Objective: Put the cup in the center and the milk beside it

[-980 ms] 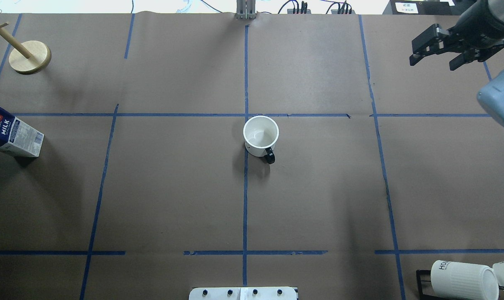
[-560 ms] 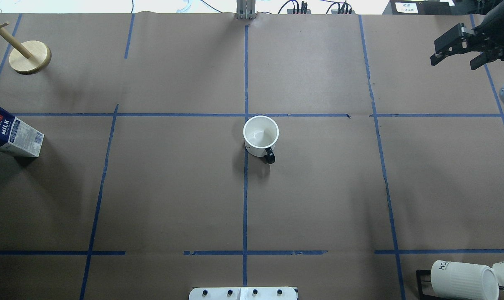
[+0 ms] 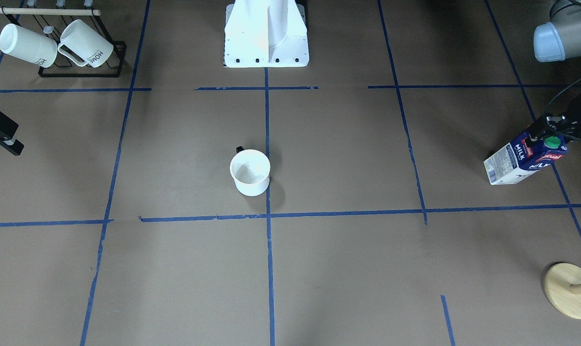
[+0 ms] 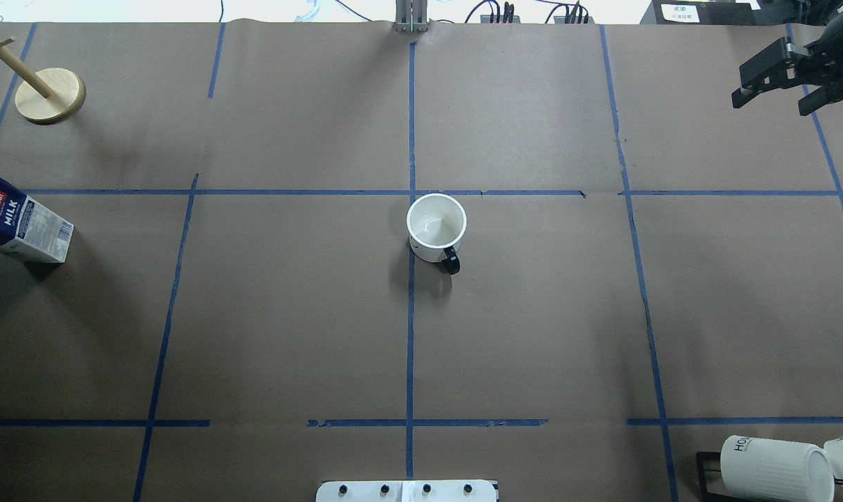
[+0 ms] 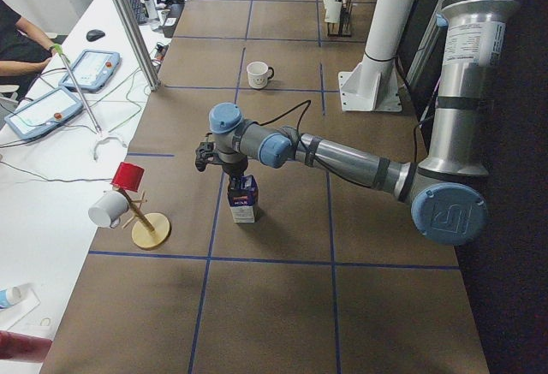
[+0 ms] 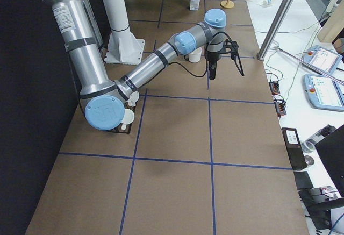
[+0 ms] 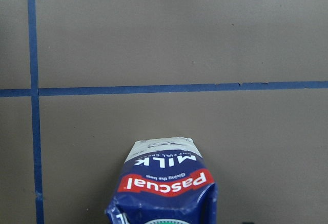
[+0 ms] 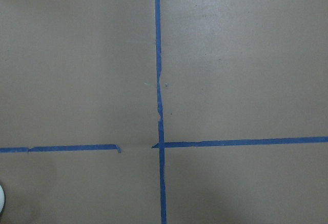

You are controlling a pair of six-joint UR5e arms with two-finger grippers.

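Brown paper worktop [image 4: 533,335] gridded with blue tape lines [image 4: 409,335], round pale wooden peg stand [image 4: 50,95] at one far corner (a red cup [image 5: 129,175] and a plain white cup [image 5: 107,210] hang on it), two ribbed white "HOME" mugs [image 3: 28,45] tipped on a black wire rack [image 3: 81,73].

Robot lab: teach pendants [image 5: 92,68], taped grid tbl [image 4: 289,314].

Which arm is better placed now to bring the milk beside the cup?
Left: the left gripper is at the top of the milk, while the open right gripper is far across the table, beyond the cup.
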